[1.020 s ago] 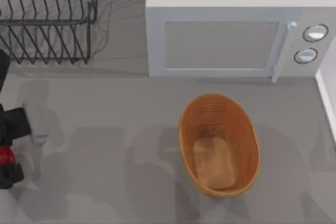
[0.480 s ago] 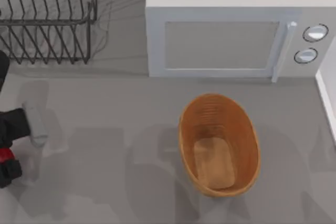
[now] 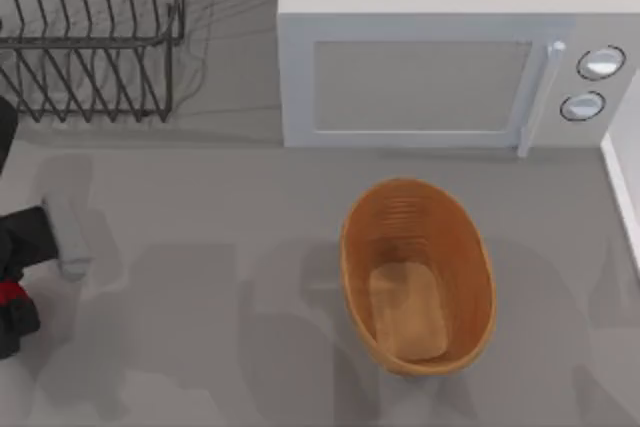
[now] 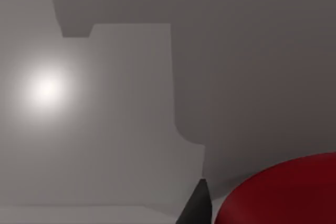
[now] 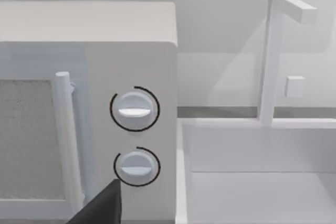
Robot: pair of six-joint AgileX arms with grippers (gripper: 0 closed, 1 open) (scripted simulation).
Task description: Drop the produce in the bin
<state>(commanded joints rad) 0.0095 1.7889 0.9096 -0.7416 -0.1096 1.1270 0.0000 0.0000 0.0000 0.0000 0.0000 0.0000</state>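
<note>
One fruit [image 3: 10,293], clamped in the left gripper [image 3: 12,299] at the bench's left edge, has the bin [image 3: 418,275] well off to that gripper's right.

A grey counter [image 3: 230,237] carries a white microwave [image 3: 440,57] at one o'clock, with two round dials [image 3: 600,63] on its right, and a black wire dish rack [image 3: 90,37] at ten o'clock. A white sink [image 5: 257,182] adjoins the microwave.
</note>
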